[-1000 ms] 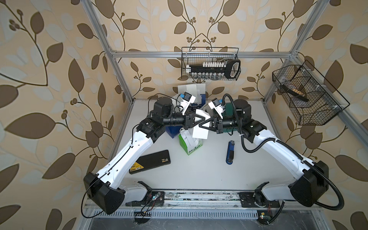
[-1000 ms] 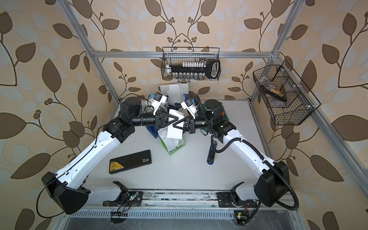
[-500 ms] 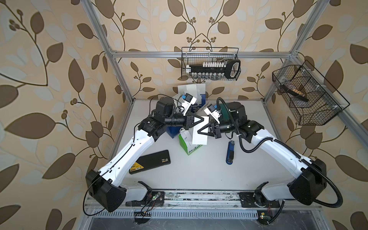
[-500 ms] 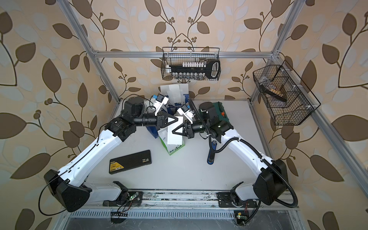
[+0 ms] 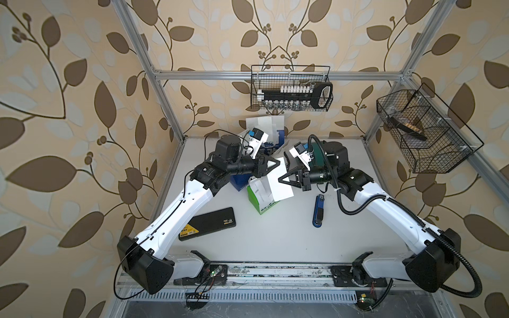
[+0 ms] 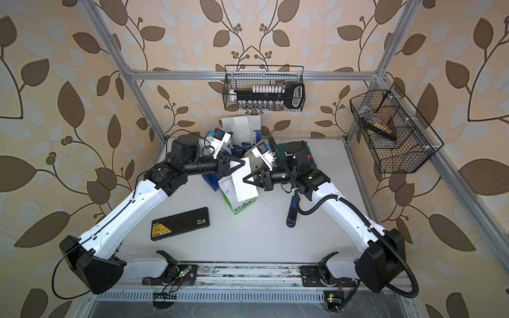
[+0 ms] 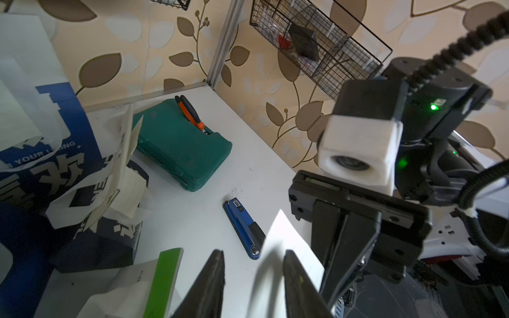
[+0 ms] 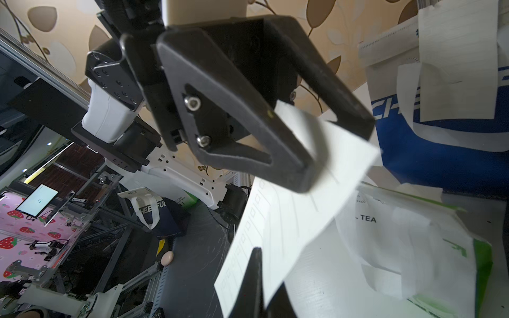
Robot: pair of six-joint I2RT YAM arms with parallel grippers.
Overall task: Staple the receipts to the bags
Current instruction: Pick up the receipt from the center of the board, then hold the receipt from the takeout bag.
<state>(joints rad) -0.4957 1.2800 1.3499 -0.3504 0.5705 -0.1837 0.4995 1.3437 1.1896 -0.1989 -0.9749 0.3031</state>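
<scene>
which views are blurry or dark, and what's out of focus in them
right wrist view: the thin white paper receipt and the left gripper sit very close and look smeared, with a dim room behind; left wrist view: the blue stapler is sharp, that gripper's dark fingers soft and underlit; in both top views: evenly lit, sharp throughout

The receipt (image 5: 279, 183) is showing plain white with faint grey ruled lines. The small bag (image 5: 256, 198) is flashing white and bright green. The stapler (image 5: 318, 210) is gleaming blue and black, and the tool case (image 7: 181, 143) is glowing teal. The pliers (image 7: 190, 110) are showing orange and black handles. The table (image 5: 275, 236) is looking white, while brown leaves are running over the beige wallpaper (image 5: 82, 41).
</scene>
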